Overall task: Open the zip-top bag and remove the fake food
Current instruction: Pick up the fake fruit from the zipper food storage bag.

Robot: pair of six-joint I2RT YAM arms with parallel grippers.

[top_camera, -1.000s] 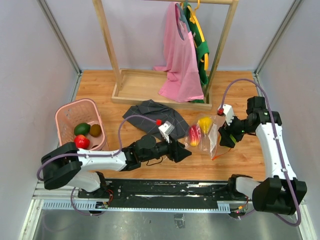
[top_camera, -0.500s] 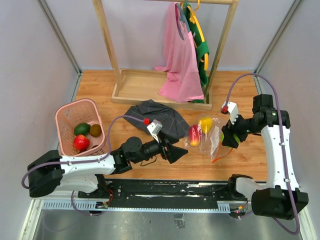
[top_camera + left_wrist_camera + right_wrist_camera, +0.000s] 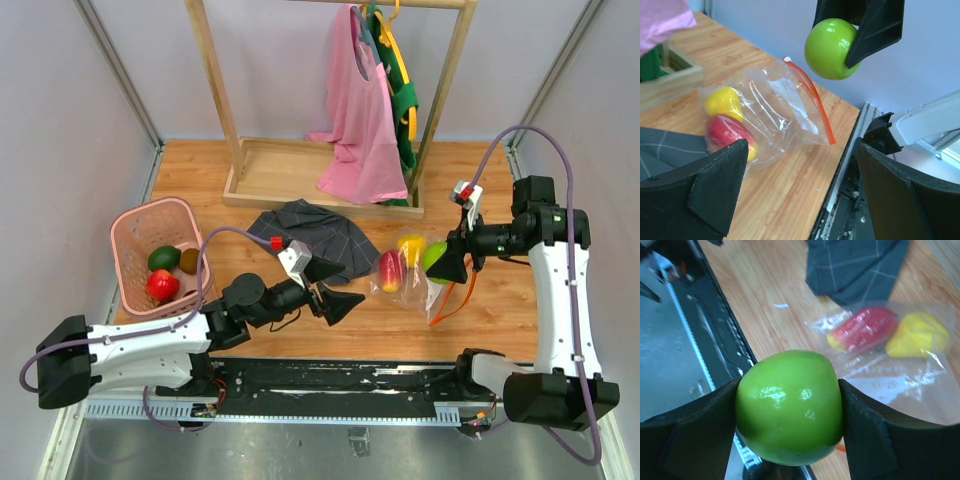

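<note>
The zip-top bag (image 3: 418, 282) lies flat on the wooden table, its orange-red strip (image 3: 812, 97) curling loose at the open mouth. Inside it are a yellow fruit (image 3: 410, 244) and a red-yellow mango-shaped one (image 3: 388, 270). My right gripper (image 3: 440, 262) is shut on a lime green fruit (image 3: 789, 406) of the fake food and holds it in the air above the bag's right side. To the left of the bag, apart from it, my left gripper (image 3: 350, 287) stands wide open, with nothing between its fingers (image 3: 715, 185).
A pink slotted basket (image 3: 150, 206) at the left holds a red, a dark green and a brownish fruit. A grey checked cloth (image 3: 300, 225) lies behind my left gripper. A wooden clothes rack (image 3: 300, 185) with a pink garment stands at the back. A black rail (image 3: 340, 375) runs along the near edge.
My right gripper has lifted the lime green fruit out of the bag and turned. My left gripper has opened wide and drawn back to the left, away from the bag.
</note>
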